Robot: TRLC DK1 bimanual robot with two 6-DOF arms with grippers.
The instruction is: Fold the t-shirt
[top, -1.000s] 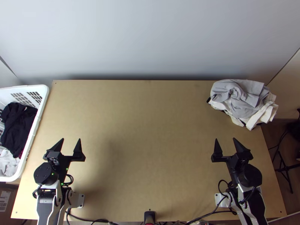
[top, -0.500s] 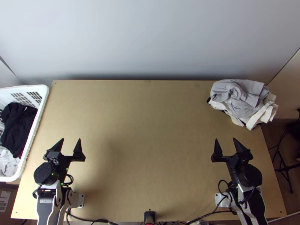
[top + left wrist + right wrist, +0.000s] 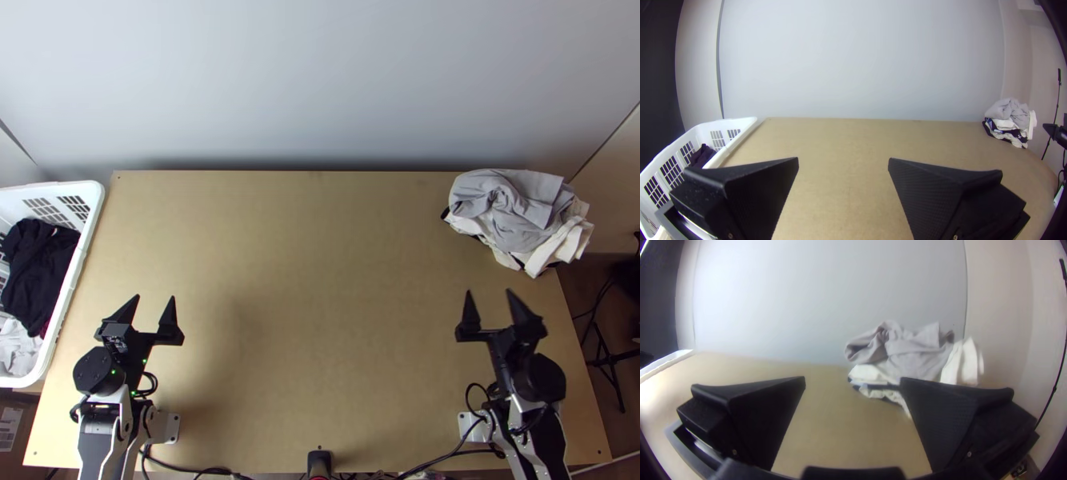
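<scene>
Grey cloth (image 3: pixel 520 212) lies beyond the right gripper (image 3: pixel 489 292), black cloth (image 3: pixel 40 272) in the white basket (image 3: pixel 74 280) nearer the left gripper (image 3: pixel 155 297); either may need folding. Both grippers' fingers stand apart, empty.

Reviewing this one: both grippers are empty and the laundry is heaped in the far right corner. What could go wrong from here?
The grey cloth lies bunched over white cloth, so the open right gripper might pinch both and drag out two pieces. The heap also seems to reach past the table's right edge; a careless tug could send some over.
</scene>
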